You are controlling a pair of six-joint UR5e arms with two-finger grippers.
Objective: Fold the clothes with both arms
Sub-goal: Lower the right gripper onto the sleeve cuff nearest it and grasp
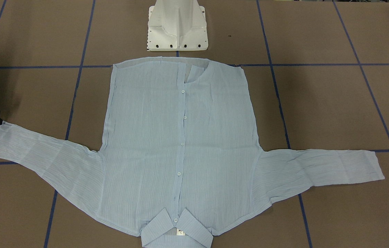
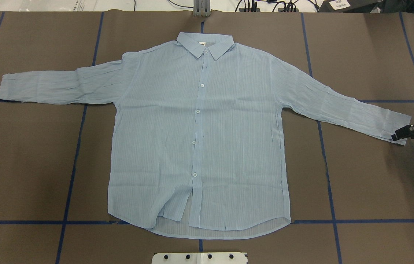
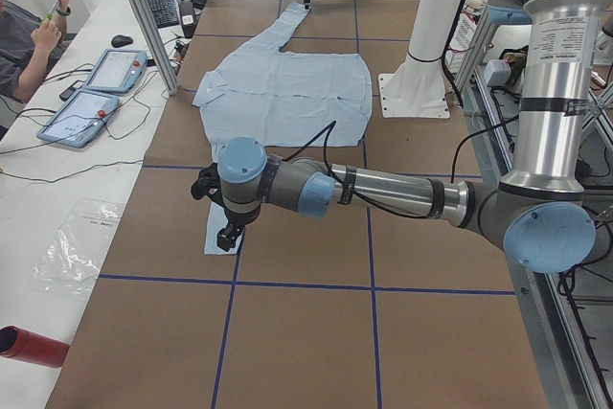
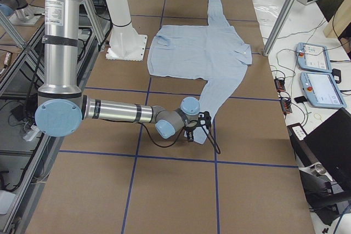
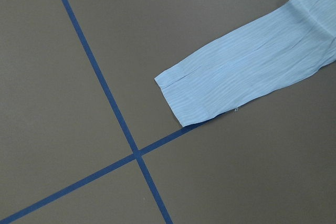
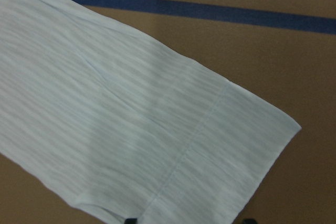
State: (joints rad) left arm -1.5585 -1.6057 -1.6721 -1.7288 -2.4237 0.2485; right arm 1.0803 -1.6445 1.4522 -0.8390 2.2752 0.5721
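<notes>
One pale blue, finely striped shirt (image 2: 199,128) lies flat and front-up on the brown table (image 2: 368,176), buttoned, with its collar (image 2: 204,44) pointing away from the robot and both long sleeves spread wide. Right gripper (image 2: 397,136) sits at the right cuff (image 2: 394,123), jaws parted over the fabric's edge. Left gripper (image 3: 228,234) hangs by the left cuff (image 5: 181,95); I cannot tell whether it is open or closed.
</notes>
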